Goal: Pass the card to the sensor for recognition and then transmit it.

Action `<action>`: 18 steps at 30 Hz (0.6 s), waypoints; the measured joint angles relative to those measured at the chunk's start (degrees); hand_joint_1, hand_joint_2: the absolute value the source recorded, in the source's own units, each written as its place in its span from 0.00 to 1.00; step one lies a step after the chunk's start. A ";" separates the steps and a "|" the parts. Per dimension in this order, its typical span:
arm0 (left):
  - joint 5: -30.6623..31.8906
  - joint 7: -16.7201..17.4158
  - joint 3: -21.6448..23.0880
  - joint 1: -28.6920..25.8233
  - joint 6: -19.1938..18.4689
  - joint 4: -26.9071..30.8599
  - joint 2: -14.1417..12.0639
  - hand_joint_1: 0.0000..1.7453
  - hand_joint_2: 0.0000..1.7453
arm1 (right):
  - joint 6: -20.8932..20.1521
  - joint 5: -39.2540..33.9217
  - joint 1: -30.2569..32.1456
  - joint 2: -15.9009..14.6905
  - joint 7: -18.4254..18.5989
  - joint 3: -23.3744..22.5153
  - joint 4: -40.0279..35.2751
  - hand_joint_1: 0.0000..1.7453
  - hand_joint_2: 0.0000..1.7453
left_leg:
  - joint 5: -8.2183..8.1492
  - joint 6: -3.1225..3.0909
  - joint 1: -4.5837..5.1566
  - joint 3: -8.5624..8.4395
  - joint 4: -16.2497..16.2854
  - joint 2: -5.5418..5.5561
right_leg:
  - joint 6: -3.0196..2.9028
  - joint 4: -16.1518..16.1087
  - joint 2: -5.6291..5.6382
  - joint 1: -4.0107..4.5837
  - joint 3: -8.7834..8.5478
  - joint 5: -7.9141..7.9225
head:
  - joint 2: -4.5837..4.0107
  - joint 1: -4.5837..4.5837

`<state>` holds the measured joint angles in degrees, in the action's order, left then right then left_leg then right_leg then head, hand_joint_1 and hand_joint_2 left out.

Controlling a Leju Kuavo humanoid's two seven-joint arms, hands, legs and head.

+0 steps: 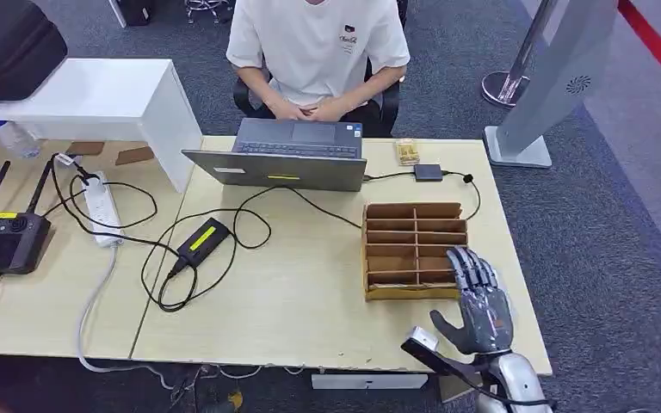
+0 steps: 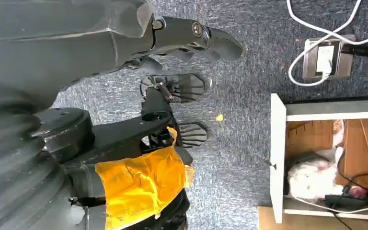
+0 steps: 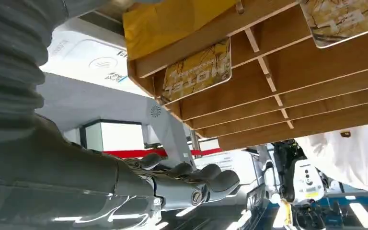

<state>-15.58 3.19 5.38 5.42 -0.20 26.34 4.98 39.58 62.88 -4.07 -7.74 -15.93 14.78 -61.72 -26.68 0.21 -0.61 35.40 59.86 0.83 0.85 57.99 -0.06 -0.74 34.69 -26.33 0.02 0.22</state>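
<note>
Card [image 3: 197, 72]: a patterned yellow card standing in a slot of the wooden rack, seen from the right wrist view; a second card [image 3: 347, 19] sits in another slot of the same rack. Neither is touched by a hand.
Right hand [image 1: 478, 297]: nearest of all, at the desk's near right edge, fingers spread apart and holding nothing; its fingertips reach the rack's near right corner, thumb out to the side.
Card relative to hand: in the right wrist view the fingers [image 3: 206, 179] lie apart from the card, outside the rack, with open space between them. Which compartment holds it I cannot tell from the head view.
Left hand [image 2: 191, 38]: hanging over the grey carpet, away from the desk; fingers extended, nothing in them.
Rack [image 1: 413, 249]: brown divided organiser on the desk [image 1: 310, 292], right of the cable loops.
Sensor [image 1: 428, 172]: probably the white device with a contactless wave symbol just right of the rack, beside the right hand; a judgement only.
Person [image 1: 317, 47]: seated beyond the laptop, hands together.
Risk: the open fingers could push the light rack or jam on a divider, since the card stands tight in its slot; a thin pinch could drop it short of the sensor.
</note>
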 joint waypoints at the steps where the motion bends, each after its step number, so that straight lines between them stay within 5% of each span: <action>1: 0.02 0.00 0.00 0.01 0.00 0.00 0.02 0.00 1.00 | 0.00 0.00 -0.18 0.11 0.04 0.00 0.32 0.00 1.00 | 0.00 0.00 0.00 0.00 0.00 0.00 | 0.00 0.00 0.00 0.00 0.00 0.00 | 0.00 0.00; 18: 0.15 0.02 0.00 0.79 0.09 0.00 0.50 0.00 1.00 | 0.02 0.02 -3.51 2.47 -0.33 0.02 4.48 0.00 1.00 | 0.00 0.00 0.00 0.00 0.00 0.00 | 0.00 0.01 0.00 0.00 0.00 0.00 | 0.00 0.00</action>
<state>-15.43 3.21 5.38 6.21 -0.11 26.34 5.49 39.60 62.90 -7.58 -5.27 -16.26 14.80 -57.24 -26.68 0.21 -0.61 35.40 59.86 0.83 0.85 57.99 -0.06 -0.74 34.69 -26.33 0.02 0.22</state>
